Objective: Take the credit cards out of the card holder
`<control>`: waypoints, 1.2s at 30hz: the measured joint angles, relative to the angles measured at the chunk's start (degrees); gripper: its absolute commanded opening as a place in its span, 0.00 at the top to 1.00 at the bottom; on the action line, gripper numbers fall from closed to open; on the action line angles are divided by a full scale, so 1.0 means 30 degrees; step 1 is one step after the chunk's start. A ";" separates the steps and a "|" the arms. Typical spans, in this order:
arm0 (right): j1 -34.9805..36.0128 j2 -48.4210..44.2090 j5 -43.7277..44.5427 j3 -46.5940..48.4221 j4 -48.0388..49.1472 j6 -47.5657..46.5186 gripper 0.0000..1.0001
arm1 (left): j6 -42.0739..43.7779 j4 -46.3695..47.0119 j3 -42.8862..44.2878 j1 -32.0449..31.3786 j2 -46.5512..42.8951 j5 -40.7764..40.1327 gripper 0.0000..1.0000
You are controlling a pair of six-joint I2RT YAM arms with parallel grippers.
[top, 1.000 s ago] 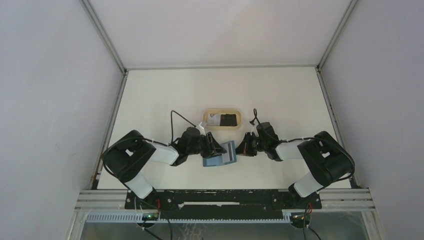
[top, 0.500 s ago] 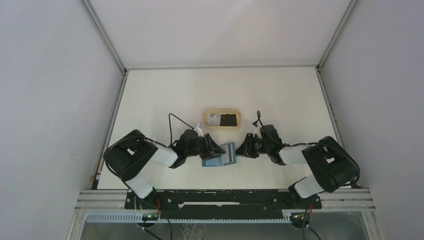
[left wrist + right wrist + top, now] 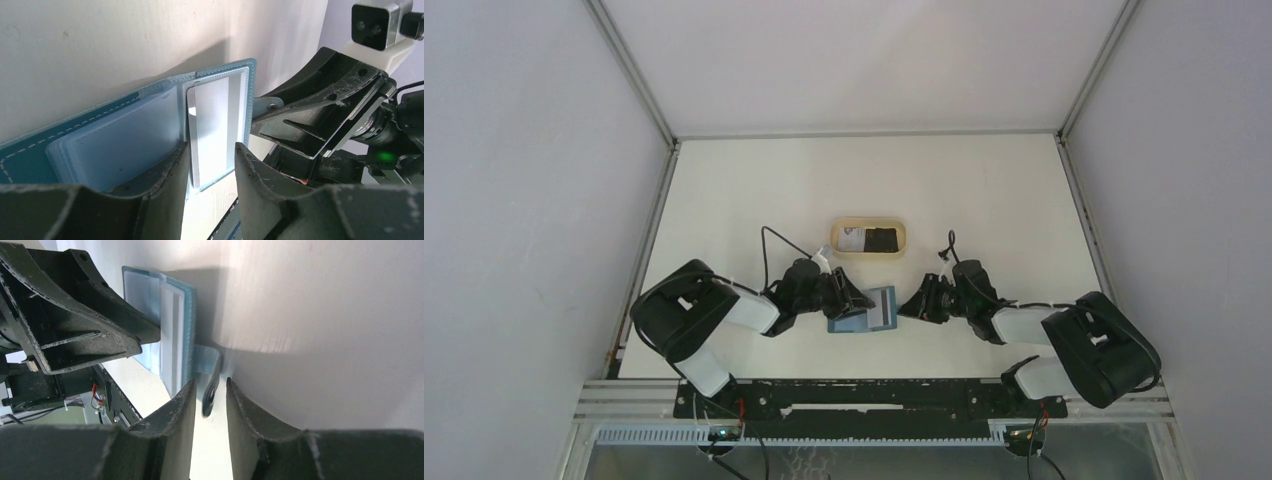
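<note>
The card holder (image 3: 864, 312) is laid open on the counter (image 3: 754, 200). Its white card (image 3: 212, 125) is straddled by the slightly parted left fingers (image 3: 160, 182). Its snap tab (image 3: 209, 390) is flanked by the near-closed right fingers (image 3: 170, 420); whether it is pinched cannot be told.

The left hand (image 3: 211, 150) hides the card holder's (image 3: 115, 145) lower edge, and the frame cuts off its left end
</note>
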 measured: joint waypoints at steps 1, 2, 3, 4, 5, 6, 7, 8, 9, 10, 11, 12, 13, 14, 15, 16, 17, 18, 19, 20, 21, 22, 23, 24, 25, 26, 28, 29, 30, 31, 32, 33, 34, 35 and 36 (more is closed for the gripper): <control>0.0000 -0.0248 0.0146 -0.0240 0.0073 0.0109 0.64 | 0.0000 0.0007 0.0000 0.0000 0.0000 0.0000 0.56; 0.0000 -0.0568 0.0299 -0.0525 0.0131 0.0211 0.63 | 0.0000 0.0007 0.0000 0.0007 0.0015 0.0000 0.56; 0.0000 -0.0896 0.0437 -0.0772 0.0146 0.0291 0.64 | 0.0000 0.0015 0.0000 0.0007 0.0022 0.0000 0.56; 0.0000 -0.1158 0.0532 -0.0940 0.0153 0.0328 0.64 | 0.0000 0.0022 0.0000 0.0007 0.0029 0.0007 0.56; 0.0000 -0.1596 0.0750 -0.1188 0.0124 0.0350 0.64 | 0.0000 0.0022 0.0000 0.0015 0.0036 0.0007 0.56; 0.0000 -0.1719 0.0809 -0.1246 0.0117 0.0357 0.63 | 0.0000 0.0022 0.0000 0.0015 0.0036 0.0007 0.56; 0.0000 -0.1923 0.0918 -0.1333 0.0095 0.0357 0.63 | 0.0000 0.0022 0.0000 0.0015 0.0036 0.0015 0.56; 0.0000 -0.2076 0.0969 -0.1377 0.0102 0.0357 0.63 | 0.0000 0.0022 0.0000 0.0015 0.0036 0.0015 0.56; 0.0000 -0.2135 0.0976 -0.1384 0.0117 0.0357 0.62 | 0.0000 0.0022 0.0000 0.0015 0.0036 0.0015 0.56; 0.0000 -0.2149 0.0976 -0.1377 0.0175 0.0357 0.62 | 0.0000 0.0022 0.0000 0.0015 0.0036 0.0015 0.56; 0.0007 -0.2120 0.0962 -0.1377 0.0233 0.0357 0.62 | 0.0000 0.0022 0.0000 0.0015 0.0036 0.0015 0.56; 0.0015 -0.2025 0.0947 -0.1377 0.0328 0.0364 0.62 | 0.0000 0.0022 0.0000 0.0015 0.0036 0.0015 0.56; 0.0036 -0.1858 0.0940 -0.1377 0.0503 0.0364 0.61 | 0.0000 0.0022 0.0000 0.0015 0.0036 0.0015 0.56; 0.0066 -0.1610 0.0933 -0.1377 0.0699 0.0379 0.61 | 0.0000 0.0022 0.0000 0.0015 0.0036 0.0022 0.56; 0.0109 -0.1348 0.0911 -0.1377 0.0882 0.0452 0.61 | 0.0000 0.0022 0.0000 0.0015 0.0036 0.0022 0.56; 0.0168 -0.1100 0.0831 -0.1355 0.1144 0.0568 0.61 | 0.0000 0.0022 0.0000 0.0015 0.0036 0.0022 0.56; 0.0270 -0.0882 0.0794 -0.1319 0.1421 0.0634 0.61 | 0.0000 0.0022 0.0000 0.0015 0.0036 0.0022 0.56; 0.0364 -0.0663 0.0743 -0.1275 0.1647 0.0685 0.61 | 0.0000 0.0022 0.0000 0.0015 0.0036 0.0022 0.56; 0.0430 -0.0495 0.0736 -0.1231 0.1821 0.0714 0.60 | 0.0000 0.0022 0.0000 0.0015 0.0036 0.0022 0.56; 0.0495 -0.0299 0.0670 -0.1158 0.2004 0.0736 0.60 | 0.0000 0.0022 0.0000 0.0015 0.0036 0.0022 0.56; 0.0539 -0.0124 0.0648 -0.1086 0.2127 0.0758 0.60 | 0.0000 0.0022 0.0000 0.0015 0.0036 0.0022 0.56; 0.0576 0.0051 0.0605 -0.0991 0.2244 0.0787 0.60 | 0.0000 0.0022 0.0000 0.0015 0.0036 0.0022 0.56; 0.0605 0.0189 0.0597 -0.0918 0.2317 0.0787 0.60 | 0.0000 0.0022 0.0000 0.0015 0.0036 0.0022 0.56; 0.0634 0.0321 0.0590 -0.0838 0.2404 0.0787 0.60 | 0.0000 0.0022 0.0000 0.0015 0.0036 0.0022 0.56; 0.0656 0.0386 0.0590 -0.0794 0.2441 0.0787 0.61 | 0.0007 0.0022 0.0000 0.0015 0.0036 0.0022 0.56; 0.0678 0.0430 0.0590 -0.0736 0.2441 0.0787 0.61 | 0.0000 0.0015 0.0000 0.0015 0.0036 0.0022 0.56; 0.0692 0.0459 0.0605 -0.0707 0.2441 0.0772 0.63 | 0.0007 0.0015 0.0000 0.0015 0.0036 0.0029 0.56; 0.0692 0.0466 0.0619 -0.0707 0.2433 0.0772 0.63 | 0.0007 0.0015 0.0000 0.0015 0.0044 0.0036 0.56; 0.0699 0.0488 0.0619 -0.0707 0.2433 0.0772 0.64 | 0.0007 0.0015 0.0000 0.0015 0.0051 0.0036 0.56; 0.0707 0.0525 0.0619 -0.0707 0.2433 0.0772 0.66 | 0.0007 0.0022 0.0007 0.0015 0.0066 0.0044 0.56; 0.0714 0.0568 0.0605 -0.0685 0.2433 0.0772 0.69 | 0.0000 0.0029 0.0022 0.0015 0.0087 0.0058 0.56; 0.0736 0.0619 0.0605 -0.0641 0.2433 0.0765 0.71 | 0.0000 0.0022 0.0036 0.0015 0.0095 0.0066 0.56; 0.0780 0.0707 0.0612 -0.0605 0.2433 0.0743 0.73 | 0.0000 0.0029 0.0036 0.0015 0.0109 0.0073 0.56; 0.0816 0.0794 0.0605 -0.0576 0.2433 0.0729 0.75 | 0.0007 0.0029 0.0036 0.0015 0.0124 0.0073 0.56; 0.0867 0.0911 0.0597 -0.0546 0.2448 0.0736 0.77 | 0.0007 0.0029 0.0036 0.0015 0.0124 0.0073 0.56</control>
